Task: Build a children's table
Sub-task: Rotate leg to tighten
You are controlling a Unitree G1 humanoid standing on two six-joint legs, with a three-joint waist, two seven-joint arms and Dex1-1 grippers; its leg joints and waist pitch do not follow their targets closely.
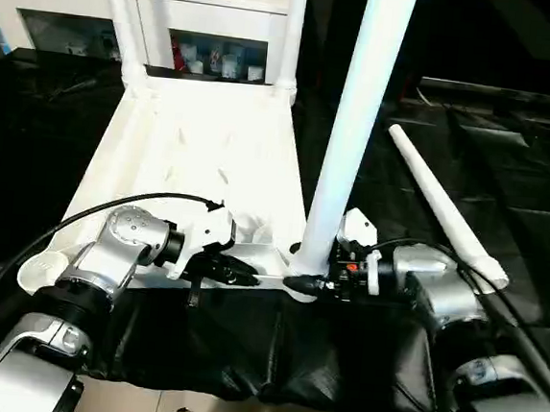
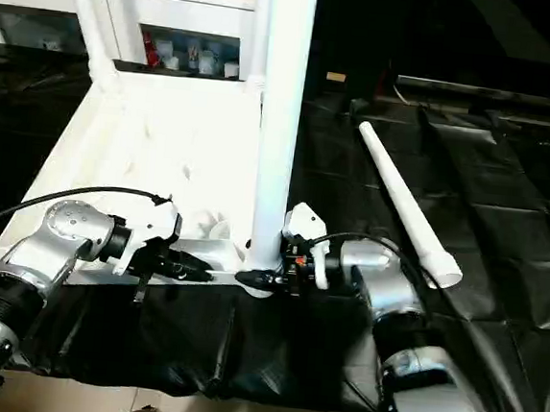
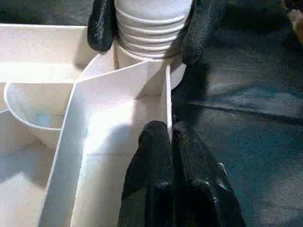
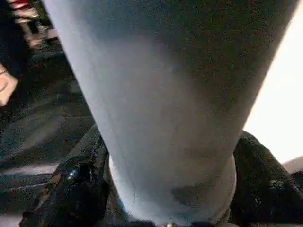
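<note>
The white tabletop (image 1: 203, 151) lies underside up on black cloth. Two legs (image 1: 118, 19) (image 1: 292, 34) stand in its far corner sockets. A third leg (image 1: 354, 126) stands upright in the near right socket. My right gripper (image 1: 305, 284) is shut on that leg's ribbed base (image 3: 151, 23), one black finger (image 3: 102, 23) on each side. My left gripper (image 1: 250, 273) is shut on the thin near rim wall (image 3: 168, 94) of the tabletop, just left of that socket. A fourth leg (image 1: 444, 206) lies loose on the cloth to the right.
The near left corner socket (image 1: 43, 268) holds no leg. A white cabinet (image 1: 205, 17) with glass doors stands behind the tabletop. Black cloth (image 1: 509, 169) covers the work table around it, and a black cable (image 1: 112, 201) arcs over my left forearm.
</note>
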